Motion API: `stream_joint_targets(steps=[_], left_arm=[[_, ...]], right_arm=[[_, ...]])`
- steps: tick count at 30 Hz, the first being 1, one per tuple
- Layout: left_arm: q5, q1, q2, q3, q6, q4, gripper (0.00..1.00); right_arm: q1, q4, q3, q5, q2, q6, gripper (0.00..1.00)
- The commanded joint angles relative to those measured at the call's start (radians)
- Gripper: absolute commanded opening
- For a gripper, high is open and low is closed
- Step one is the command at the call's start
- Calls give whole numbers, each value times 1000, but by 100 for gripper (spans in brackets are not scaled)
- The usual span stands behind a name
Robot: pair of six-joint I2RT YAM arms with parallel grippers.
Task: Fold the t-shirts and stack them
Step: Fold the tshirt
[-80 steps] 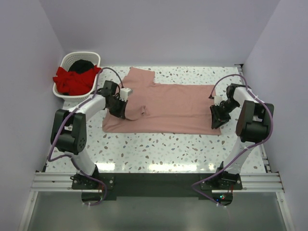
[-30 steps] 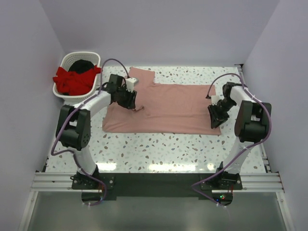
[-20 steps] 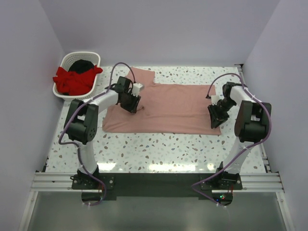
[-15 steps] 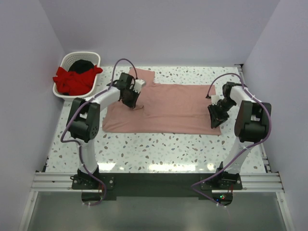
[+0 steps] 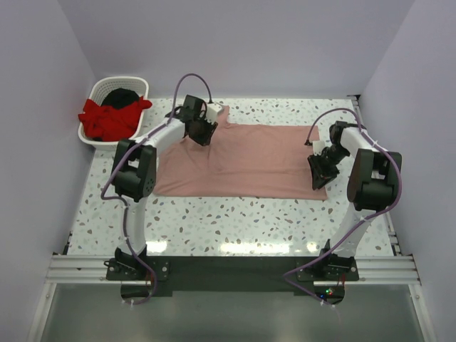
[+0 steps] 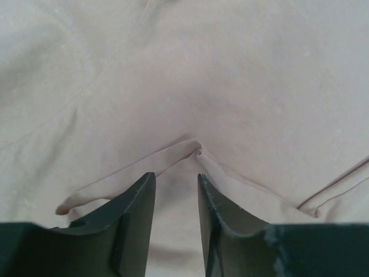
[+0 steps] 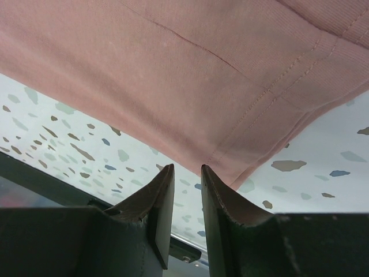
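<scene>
**Step in hand (judged):** next fold of the salmon-pink t-shirt [image 5: 249, 160]. It lies on the terrazzo table [image 5: 235, 214] with its near long side already folded over, long axis L–R.

**End effectors**
- L gripper [image 6: 174, 175]: over the far-L part of the shirt, near the sleeve/collar. Jaws stand narrowly apart. A raised cloth ridge [image 6: 193, 147] sits right at the tips; cannot tell if it is pinched.
- R gripper [image 7: 185, 167]: at the near-R hem corner. Jaws narrow, hem edge at the tips; grip cannot be confirmed.

**Procedure (advice)**
1. Seat the L tips astride the ridge and take both layers before closing.
2. Lift low. Too high drags the whole panel.
3. Use the R side as anchor so the hem line stays straight.
4. Lay the fold parallel to the long edges.

**Edges / room**
- Near hem: wide bare table toward the arm bases, good for the fold.
- R hem corner: near the table's R edge, little margin.
- Far-L: white basket [image 5: 142, 89] just beside the shirt, holding the red t-shirt [image 5: 107, 117] and black t-shirt [image 5: 122, 95]. Swing the L elbow clear of it.
- Walls close in on three sides.
</scene>
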Motion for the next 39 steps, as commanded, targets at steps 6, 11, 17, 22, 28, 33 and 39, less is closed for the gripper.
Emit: stream_joint_targets(steps=[6,11,17,22,28,33,39], left_arm=[[34,98,-140,-83,-28,94,48],[155,220,-215,-187,-2,12,48],[178,283,-278,-336,125,-80,51],[125,295,-303,-454,175,-88,51],[26,295,-364,-617,190,-79,45],[8,297,-470,-740,205,-105,45],[142,306,-571,-691,219,-166,52]], right_arm=[[4,2,37,-5,-27,10,30],[47,22,45,14,-54,12,30],[97,64,19,76,-42,7,30],[100,120,-23,133,-8,-8,30],[100,146,-110,192,-36,-45,30],[100,108,-214,190,-110,-74,31],[93,-35,-158,61,-188,-108,39]])
